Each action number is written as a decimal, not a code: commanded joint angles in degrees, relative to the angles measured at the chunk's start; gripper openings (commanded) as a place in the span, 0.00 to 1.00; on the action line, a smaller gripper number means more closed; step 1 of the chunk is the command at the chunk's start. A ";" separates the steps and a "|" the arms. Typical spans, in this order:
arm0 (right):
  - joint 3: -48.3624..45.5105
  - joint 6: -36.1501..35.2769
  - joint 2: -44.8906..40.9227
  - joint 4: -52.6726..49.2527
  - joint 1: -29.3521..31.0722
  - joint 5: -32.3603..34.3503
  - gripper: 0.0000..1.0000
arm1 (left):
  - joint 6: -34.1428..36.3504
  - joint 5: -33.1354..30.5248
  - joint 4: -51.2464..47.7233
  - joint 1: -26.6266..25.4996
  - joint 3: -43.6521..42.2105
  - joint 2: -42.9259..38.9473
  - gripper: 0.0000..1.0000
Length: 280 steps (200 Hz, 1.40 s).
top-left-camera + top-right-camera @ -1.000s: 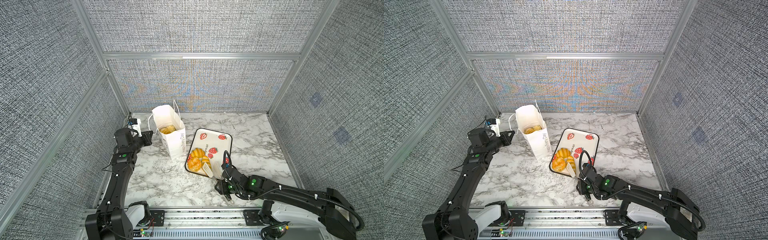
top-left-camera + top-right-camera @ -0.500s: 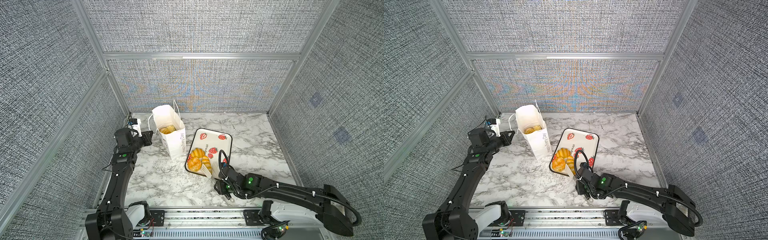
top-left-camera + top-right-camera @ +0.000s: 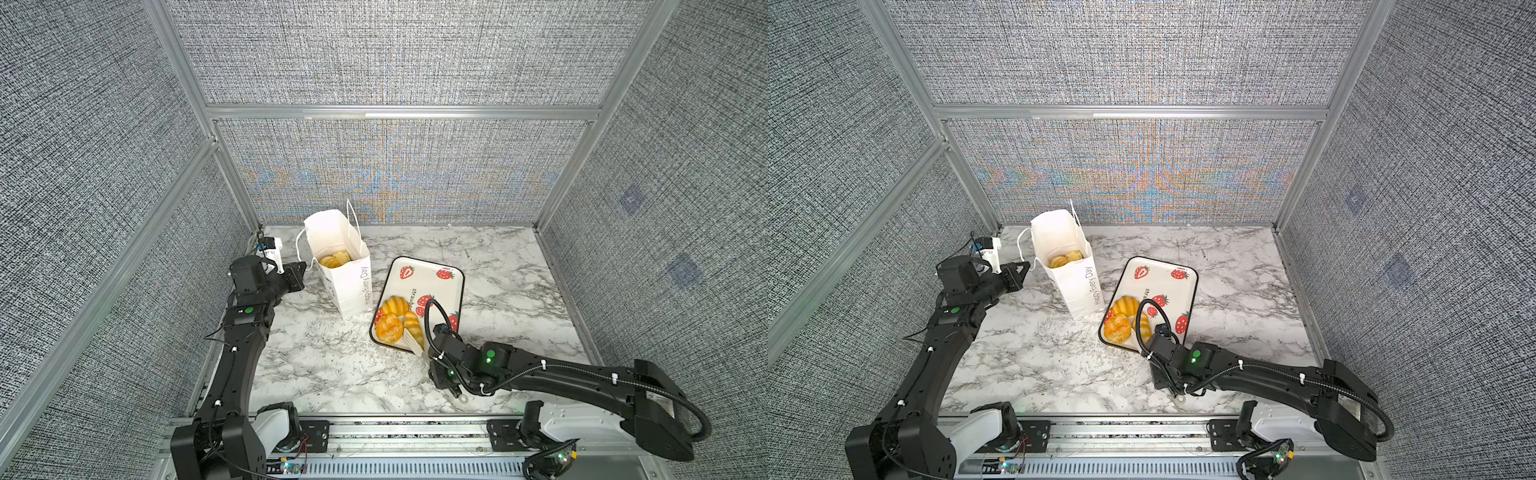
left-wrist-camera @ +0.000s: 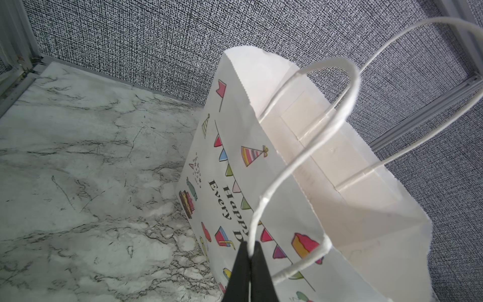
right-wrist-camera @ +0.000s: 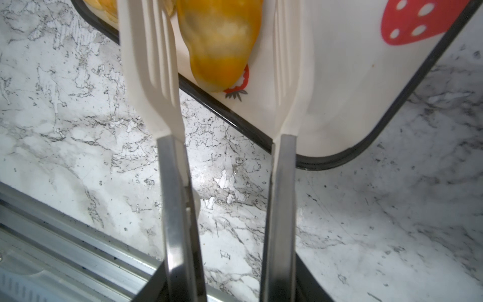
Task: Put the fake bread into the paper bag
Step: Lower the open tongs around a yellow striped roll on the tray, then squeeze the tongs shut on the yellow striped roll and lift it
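The white paper bag (image 3: pixel 347 274) (image 3: pixel 1073 278) stands upright at the back left, with fake bread (image 3: pixel 334 259) inside it. My left gripper (image 3: pixel 305 266) (image 4: pixel 250 251) is shut on the bag's cord handle (image 4: pixel 264 198). Three more fake bread pieces (image 3: pixel 392 318) (image 3: pixel 1123 318) lie at the near end of the strawberry tray (image 3: pixel 440 291). My right gripper (image 3: pixel 434 359) (image 5: pixel 230 285) is shut on metal tongs (image 5: pixel 170 183). Their white slotted tips (image 3: pixel 411 343) stand apart on either side of one orange piece (image 5: pixel 219 39), not touching it.
Textured grey walls close in the marble table (image 3: pixel 332 365) at the back and on both sides. An aluminium rail (image 3: pixel 374 424) runs along the front edge, just behind the right gripper. The tray's dark rim (image 5: pixel 235 115) passes under the tongs.
My right arm has shifted slightly left toward the tray's near end, and the tongs have narrowed a little. The left arm and the bag have not moved.
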 commanded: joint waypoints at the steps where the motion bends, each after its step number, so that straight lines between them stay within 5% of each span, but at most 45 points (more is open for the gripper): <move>1: 1.68 -0.46 1.61 -3.04 0.37 3.31 0.48 | 0.20 0.22 0.74 -0.01 -0.04 0.19 0.00; 138: 6.76 -0.66 8.42 -8.47 3.23 8.72 0.41 | 0.20 0.15 0.70 0.00 -0.08 0.32 0.00; 280: 6.86 4.20 -0.25 -13.45 3.22 19.65 0.27 | 0.10 0.32 0.80 0.00 -0.09 0.36 0.00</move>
